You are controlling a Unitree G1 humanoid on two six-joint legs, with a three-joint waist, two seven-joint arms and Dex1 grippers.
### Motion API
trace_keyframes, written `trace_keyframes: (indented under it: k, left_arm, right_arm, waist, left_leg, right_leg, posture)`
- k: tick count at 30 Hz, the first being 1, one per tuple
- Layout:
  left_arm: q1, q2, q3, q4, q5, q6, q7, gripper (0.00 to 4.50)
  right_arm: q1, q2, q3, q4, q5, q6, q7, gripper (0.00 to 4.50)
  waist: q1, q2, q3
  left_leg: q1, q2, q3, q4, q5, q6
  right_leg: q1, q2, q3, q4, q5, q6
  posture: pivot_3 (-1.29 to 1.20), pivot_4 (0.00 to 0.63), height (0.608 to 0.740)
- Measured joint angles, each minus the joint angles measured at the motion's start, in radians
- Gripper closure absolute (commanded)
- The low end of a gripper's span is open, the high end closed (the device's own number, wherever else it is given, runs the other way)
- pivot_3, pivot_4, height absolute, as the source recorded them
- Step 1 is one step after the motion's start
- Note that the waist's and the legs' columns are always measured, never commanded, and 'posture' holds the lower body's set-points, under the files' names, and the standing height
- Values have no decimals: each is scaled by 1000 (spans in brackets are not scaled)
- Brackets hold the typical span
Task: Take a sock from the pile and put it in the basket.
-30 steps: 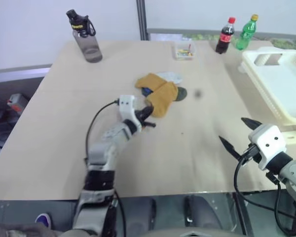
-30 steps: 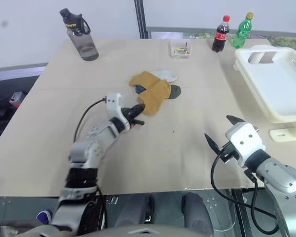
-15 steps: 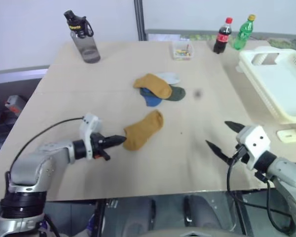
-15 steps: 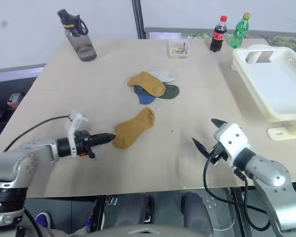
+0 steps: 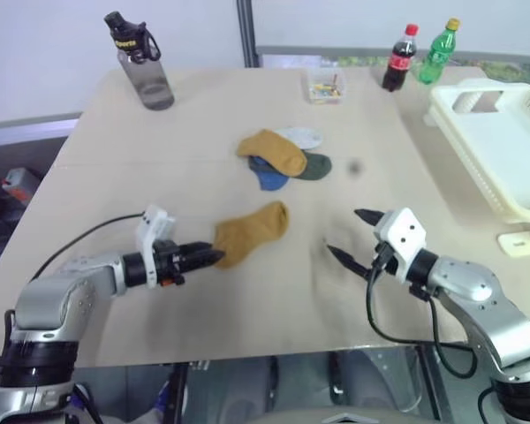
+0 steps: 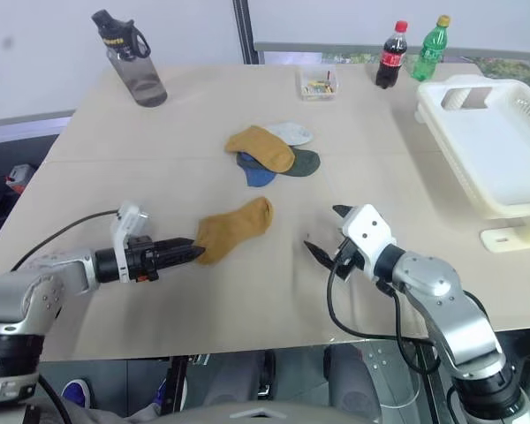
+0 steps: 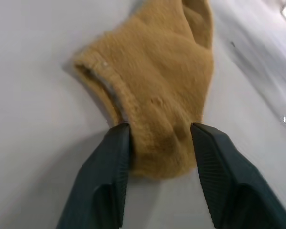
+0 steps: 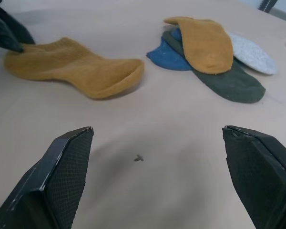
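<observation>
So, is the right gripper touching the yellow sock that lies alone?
Apart. The right wrist view shows bare table between the open right gripper and the yellow sock.

My left hand (image 7: pixel 159 143) has its two black fingers (image 7: pixel 107 176) apart, one on each side of the mustard-yellow sock's (image 7: pixel 155 95) near end. The sock lies flat on the pale tabletop (image 7: pixel 33 95).

- The grey water bottle (image 5: pixel 142 62) at the far left of the desk has yellow lettering on its black cap band, too small to read.
- The red label on the cola bottle (image 5: pixel 398 60) carries white script that cannot be made out.
- The green bottle (image 5: pixel 441 53) beside it shows no legible wording.
</observation>
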Motion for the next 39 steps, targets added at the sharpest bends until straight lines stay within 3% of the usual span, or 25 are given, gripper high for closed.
trace_keyframes:
  k: [4, 6, 7, 9, 11, 12, 14, 16, 20, 23, 25, 28, 29, 33, 35, 37, 39]
  left_arm:
    - [30, -57, -6, -44, 41, -51, 80, 2540]
    - [30, -83, -19, -48, 64, -70, 118, 3056]
    - [30, -94, -20, -48, 73, -75, 139, 3749]
    - [28, -133, -15, -46, 33, -50, 131, 4399]
    - [26, -132, -14, -30, -25, -14, 83, 4480]
    - [22, -114, -14, -17, -37, -8, 60, 4480]
    - [-29, 32, 26, 64, -59, 9, -53, 4480]
    - [-52, 68, 53, 82, -61, 9, -79, 4480]
    - [-267, 322, 31, 230, -56, 14, -298, 4480]
    - [-511, 422, -83, 275, -31, 18, -468, 4480]
    - [-673, 411, -180, 264, -11, 44, -514, 4480]
    - [-855, 310, -304, 210, 20, 103, -516, 4480]
    - [-914, 173, -390, 148, 39, 155, -457, 4480]
    - [-834, -148, -629, 95, 125, 183, -280, 4480]
    - [-785, -355, -725, 198, 209, 162, -146, 4480]
    - [-773, -457, -766, 276, 249, 143, -76, 4480]
    - [-780, -598, -755, 398, 295, 94, 13, 3855]
  right_arm:
    - [14, -26, -37, -48, 34, 1, 16, 0]
    - [14, -37, -48, -55, 43, 2, 23, 0]
    - [15, -39, -53, -55, 46, 2, 23, 0]
    - [16, -46, -59, -55, 47, 2, 23, 0]
    - [16, -47, -67, -55, 50, 2, 23, 0]
    - [19, -47, -72, -56, 52, 2, 23, 0]
    - [50, -64, -94, -57, 57, -1, 27, 0]
    - [58, -66, -97, -58, 58, -2, 29, 0]
    - [90, -82, -101, -73, 64, -22, 49, 0]
    - [113, -87, -116, -82, 65, -39, 58, 0]
    - [120, -91, -123, -84, 65, -42, 61, 0]
    - [127, -92, -131, -90, 63, -43, 55, 0]
    - [128, -90, -132, -97, 62, -42, 43, 0]
    - [169, -86, -142, -139, 57, -39, 11, 0]
    - [229, -85, -168, -171, 48, -24, -17, 0]
    - [259, -84, -184, -203, 45, -15, -32, 0]
    - [305, -80, -208, -247, 45, 4, -53, 0]
  waist:
    - [4, 1, -1]
    - [7, 1, -1]
    - [7, 2, -2]
    - [7, 2, -2]
    - [5, 0, -2]
    - [3, 0, -2]
    - [1, -2, -1]
    - [0, -1, 0]
    - [0, -3, 2]
    - [4, -3, 2]
    - [11, -4, 2]
    - [22, -3, 2]
    - [27, -3, 2]
    - [16, -3, 2]
    - [8, -3, 2]
    - [-1, -4, 3]
    - [3, -4, 3]
  left_leg:
    - [6, -1, 0, 0, 0, 0]
    - [12, -1, 1, 0, 0, 0]
    - [16, 0, 1, 0, 0, 1]
    - [15, 0, 2, 1, 0, 1]
    - [12, 0, 1, 1, 0, 0]
    - [11, 0, 1, 1, 0, 0]
    - [8, 0, 0, 0, 0, 0]
    - [9, 0, 1, 0, 0, 0]
    - [5, 0, 1, 1, 0, 0]
    - [3, -1, 2, 2, 0, 0]
    - [0, -3, 4, 4, 0, 0]
    - [0, -3, 4, 4, 0, 0]
    - [0, -3, 3, 5, 0, 0]
    - [0, -3, 2, 6, 0, 0]
    - [-1, -3, 1, 5, 0, 0]
    - [-2, -3, 0, 4, 0, 1]
    - [-1, -3, 0, 5, 0, 1]
  right_leg:
    - [5, -1, 0, 0, 0, 0]
    - [11, -1, 0, 0, -2, -4]
    - [13, -1, 1, 0, -3, -4]
    - [13, 0, 1, 1, -2, -4]
    - [10, 1, 1, 1, -2, -4]
    - [10, 1, 1, 2, 0, -1]
    - [7, 5, 0, 1, 0, -1]
    - [7, 5, 1, 1, 0, -1]
    - [4, 6, 1, 0, -2, -5]
    - [4, 4, 1, -1, -2, -4]
    - [3, 4, -1, -1, 0, 0]
    - [4, 4, -1, -1, 0, 0]
    - [5, 4, -1, -1, 0, 0]
    - [3, 4, 3, 1, 0, 1]
    - [2, 5, 3, 1, 0, 1]
    - [0, 6, 3, 2, 0, 0]
    - [1, 6, 2, 2, 0, 0]
  posture:
    - [0, 150, 740]
    - [0, 150, 740]
    - [0, 150, 740]
    - [0, 150, 740]
    - [0, 150, 740]
    - [0, 150, 740]
    - [0, 150, 740]
    - [0, 150, 740]
    - [0, 150, 740]
    - [0, 150, 740]
    - [0, 150, 740]
    - [0, 150, 740]
    - [0, 150, 740]
    - [0, 150, 740]
    - [0, 150, 740]
    - [0, 150, 740]
    - [0, 150, 740]
